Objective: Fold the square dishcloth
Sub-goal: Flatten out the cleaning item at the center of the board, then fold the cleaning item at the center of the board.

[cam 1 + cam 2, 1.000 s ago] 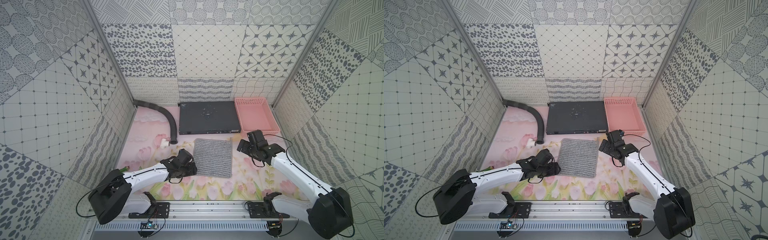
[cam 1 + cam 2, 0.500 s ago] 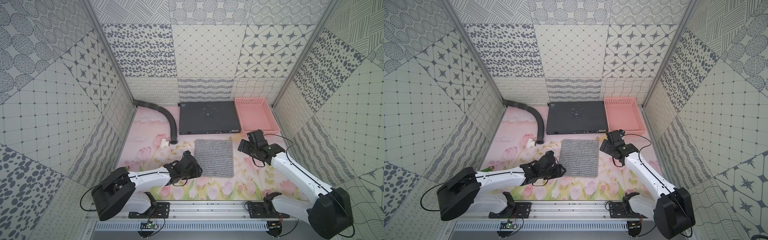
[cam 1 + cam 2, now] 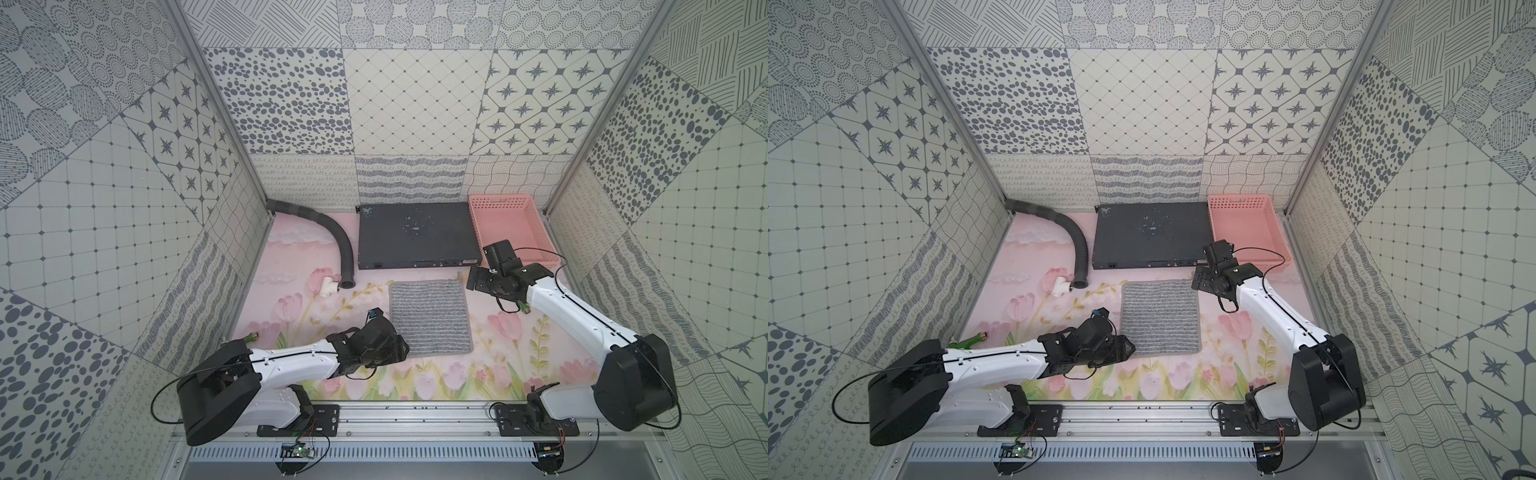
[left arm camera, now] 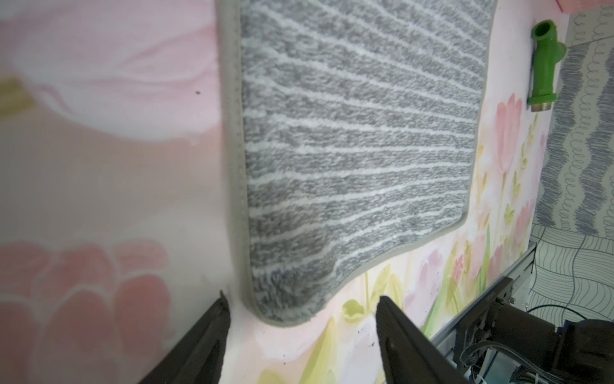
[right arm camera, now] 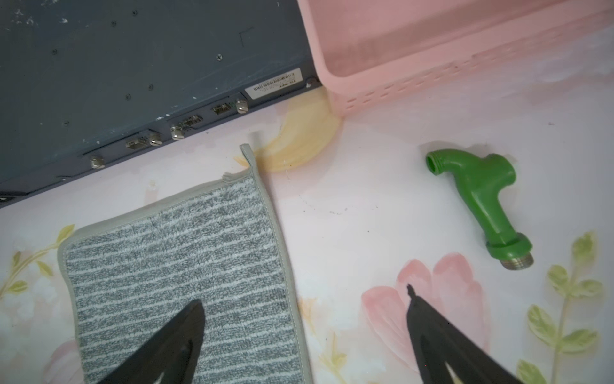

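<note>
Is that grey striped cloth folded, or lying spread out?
Spread out, unfolded: the square dishcloth lies flat in one layer in both top views, all four hemmed edges showing.

Right gripper [image 5: 304,294] spread wide, straddling square dishcloth [image 5: 179,259] edge.

The dishcloth [image 3: 430,318] is grey with thin white stripes (pale grey hem); the basket [image 3: 511,226] is pink, the fitting [image 5: 478,196] green, the box [image 3: 415,235] dark grey, the bench [image 3: 291,257] pink with tulips.
</note>
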Action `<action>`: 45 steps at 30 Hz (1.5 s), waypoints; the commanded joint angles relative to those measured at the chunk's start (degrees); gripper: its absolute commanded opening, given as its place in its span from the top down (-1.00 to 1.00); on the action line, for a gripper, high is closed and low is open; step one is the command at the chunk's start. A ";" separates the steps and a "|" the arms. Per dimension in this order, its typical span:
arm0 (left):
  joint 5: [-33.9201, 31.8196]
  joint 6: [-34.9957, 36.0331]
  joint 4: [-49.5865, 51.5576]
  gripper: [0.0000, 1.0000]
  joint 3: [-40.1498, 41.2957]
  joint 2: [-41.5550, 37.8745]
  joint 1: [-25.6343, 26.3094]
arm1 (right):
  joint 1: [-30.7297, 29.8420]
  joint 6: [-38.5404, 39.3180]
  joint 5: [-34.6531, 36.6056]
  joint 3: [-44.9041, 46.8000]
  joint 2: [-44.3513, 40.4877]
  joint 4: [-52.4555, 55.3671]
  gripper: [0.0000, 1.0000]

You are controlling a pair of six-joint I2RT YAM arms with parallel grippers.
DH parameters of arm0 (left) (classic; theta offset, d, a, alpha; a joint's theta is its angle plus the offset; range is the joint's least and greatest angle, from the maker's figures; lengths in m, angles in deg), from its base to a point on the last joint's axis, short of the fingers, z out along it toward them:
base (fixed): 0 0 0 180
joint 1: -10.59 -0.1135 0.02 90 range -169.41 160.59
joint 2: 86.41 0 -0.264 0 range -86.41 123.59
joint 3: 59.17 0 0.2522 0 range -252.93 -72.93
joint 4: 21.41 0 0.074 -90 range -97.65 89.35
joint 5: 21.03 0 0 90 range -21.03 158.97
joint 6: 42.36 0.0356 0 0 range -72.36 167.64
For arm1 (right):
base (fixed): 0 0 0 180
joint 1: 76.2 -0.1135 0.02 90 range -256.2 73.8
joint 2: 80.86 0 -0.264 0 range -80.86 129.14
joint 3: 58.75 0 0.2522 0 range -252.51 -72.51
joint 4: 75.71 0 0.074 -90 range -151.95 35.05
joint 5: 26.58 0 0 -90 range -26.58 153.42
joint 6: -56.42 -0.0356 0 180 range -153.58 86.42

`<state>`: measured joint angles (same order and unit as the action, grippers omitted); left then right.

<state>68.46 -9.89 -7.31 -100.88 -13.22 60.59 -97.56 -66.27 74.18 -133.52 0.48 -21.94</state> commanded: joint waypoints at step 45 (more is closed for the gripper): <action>11.33 29.81 12.38 -0.05 -47.64 42.98 -26.36 | -3.12 2.26 3.59 -23.41 33.41 -1.69 -0.18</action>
<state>76.81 16.03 3.20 -147.41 28.72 34.54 -100.36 -63.36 76.46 -155.45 33.29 -22.73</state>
